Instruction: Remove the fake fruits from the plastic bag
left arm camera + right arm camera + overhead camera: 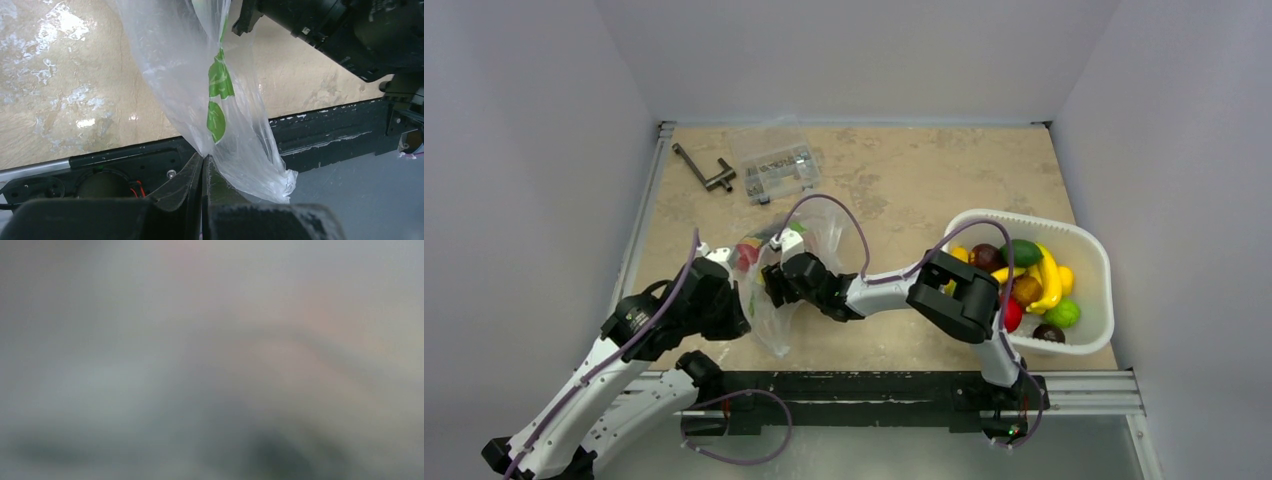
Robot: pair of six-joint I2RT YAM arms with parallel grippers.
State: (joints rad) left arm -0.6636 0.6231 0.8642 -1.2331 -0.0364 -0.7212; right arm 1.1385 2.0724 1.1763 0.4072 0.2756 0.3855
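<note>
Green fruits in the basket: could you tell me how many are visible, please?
2: a dark green one at the basket's far side, a bright green one near its right wall. Others may be hidden.

Clear crinkly plastic bag [776, 315], green prints, hanging crumpled; red fruit [746, 256] seen through film near top.

Robot lab cell, plain grey walls [514, 150], marbled tabletop [904, 190], black mounting rail [864, 385]

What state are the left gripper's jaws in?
Shut: left gripper pinches the clear crinkly green-printed plastic bag, jaws pressed together.
</note>
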